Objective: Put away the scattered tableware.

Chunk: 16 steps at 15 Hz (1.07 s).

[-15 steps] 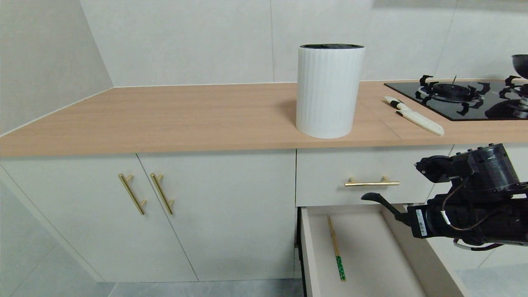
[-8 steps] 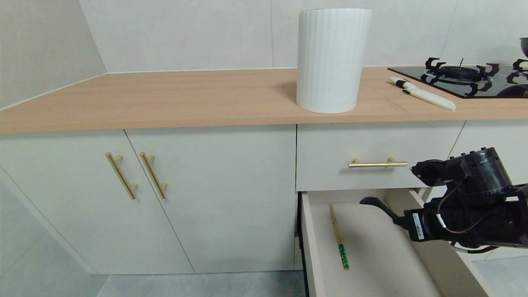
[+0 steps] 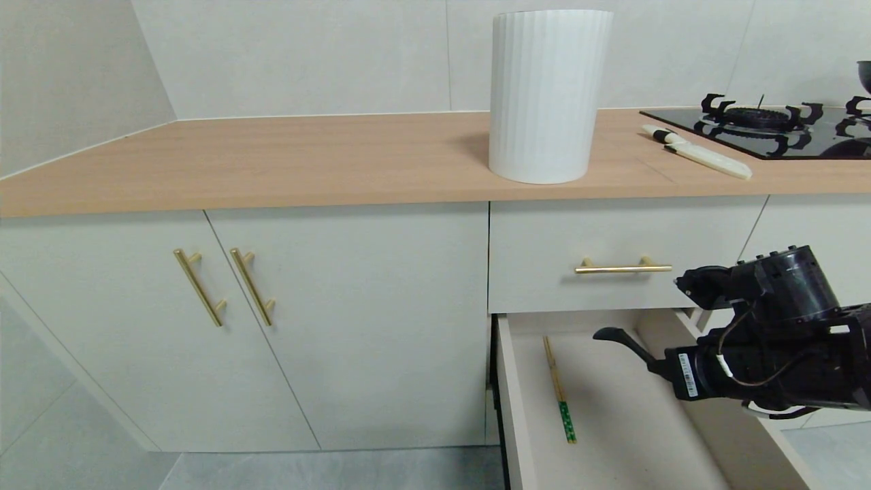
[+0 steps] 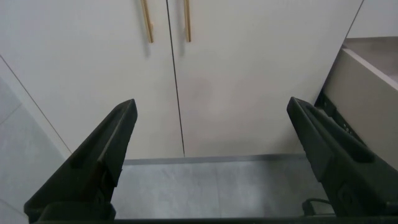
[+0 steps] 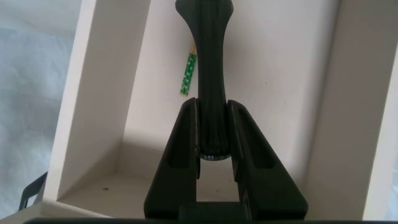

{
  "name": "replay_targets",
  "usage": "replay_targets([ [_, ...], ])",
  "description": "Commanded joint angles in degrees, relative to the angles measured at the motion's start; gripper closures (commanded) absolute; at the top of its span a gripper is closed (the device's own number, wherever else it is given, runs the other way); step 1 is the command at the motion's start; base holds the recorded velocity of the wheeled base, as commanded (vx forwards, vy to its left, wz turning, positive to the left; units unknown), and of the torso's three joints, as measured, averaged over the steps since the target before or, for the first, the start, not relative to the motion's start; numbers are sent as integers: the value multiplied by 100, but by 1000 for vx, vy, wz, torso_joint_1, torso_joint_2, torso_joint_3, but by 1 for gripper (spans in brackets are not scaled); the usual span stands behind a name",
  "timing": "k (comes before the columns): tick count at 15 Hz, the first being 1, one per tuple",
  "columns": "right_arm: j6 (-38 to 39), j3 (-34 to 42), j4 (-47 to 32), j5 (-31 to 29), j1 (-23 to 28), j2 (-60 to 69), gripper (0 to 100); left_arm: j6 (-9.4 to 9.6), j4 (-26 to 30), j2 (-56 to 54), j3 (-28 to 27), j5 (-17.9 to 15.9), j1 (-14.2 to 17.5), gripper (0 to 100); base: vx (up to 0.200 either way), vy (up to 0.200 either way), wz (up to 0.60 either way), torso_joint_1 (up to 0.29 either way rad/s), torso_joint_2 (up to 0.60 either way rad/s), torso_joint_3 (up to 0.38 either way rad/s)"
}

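My right gripper [image 3: 665, 367] hangs over the open drawer [image 3: 612, 435], shut on a long black utensil [image 3: 618, 336] whose free end points toward the drawer's back. In the right wrist view the gripper [image 5: 213, 134] has both fingers clamped on the black utensil [image 5: 206, 56]. A pair of chopsticks [image 3: 559, 396] with green ends lies on the drawer floor beside it, the chopsticks [image 5: 188, 67] partly hidden behind the utensil. On the counter a cream knife [image 3: 701, 158] lies to the right of a white ribbed holder [image 3: 548, 95]. My left gripper [image 4: 211, 162] is open, low before the cabinet doors.
A closed drawer with a gold handle [image 3: 622, 269] sits directly above the open one. Cabinet doors with gold handles [image 3: 224, 286] stand to the left. A black gas hob [image 3: 762, 126] is at the counter's right end. The wooden counter [image 3: 272, 163] is bare on the left.
The head camera dropped lower a second ago, shifting the whole picture. My right gripper stays over the drawer with the utensil, almost unmoved. The chopsticks lie still.
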State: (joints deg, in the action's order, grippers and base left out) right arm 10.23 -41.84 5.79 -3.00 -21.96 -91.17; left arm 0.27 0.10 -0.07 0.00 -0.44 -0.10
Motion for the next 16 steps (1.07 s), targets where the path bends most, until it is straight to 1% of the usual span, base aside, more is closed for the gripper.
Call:
replay_targets([
  [1, 6, -26, 98, 1, -11, -366, 100, 0, -1, 7, 0, 0, 1, 0, 0, 0, 0, 0, 0, 0],
  [3, 23, 18, 801, -43, -11, -1148, 100, 0, -1, 7, 0, 0, 1, 0, 0, 0, 0, 0, 0, 0],
  [4, 76, 9, 1311, -148, -11, -1676, 100, 0, -1, 7, 0, 0, 1, 0, 0, 0, 0, 0, 0, 0],
  [6, 419, 35, 2400, -500, -11, -2660, 100, 0, -1, 7, 0, 0, 1, 0, 0, 0, 0, 0, 0, 0],
  [7, 515, 44, 2893, -641, -28, -2985, 100, 0, -1, 7, 0, 0, 1, 0, 0, 0, 0, 0, 0, 0],
  [9, 612, 53, 3631, -772, -90, -3433, 100, 0, -1, 7, 0, 0, 1, 0, 0, 0, 0, 0, 0, 0],
  [11, 656, 35, 4088, -1027, -90, -3767, 100, 0, -1, 7, 0, 0, 1, 0, 0, 0, 0, 0, 0, 0],
  [13, 647, 35, 4431, -1159, -90, -4049, 100, 0, -1, 7, 0, 0, 1, 0, 0, 0, 0, 0, 0, 0],
  [16, 621, 0, 4536, -1212, -81, -4295, 100, 0, -1, 7, 0, 0, 1, 0, 0, 0, 0, 0, 0, 0],
])
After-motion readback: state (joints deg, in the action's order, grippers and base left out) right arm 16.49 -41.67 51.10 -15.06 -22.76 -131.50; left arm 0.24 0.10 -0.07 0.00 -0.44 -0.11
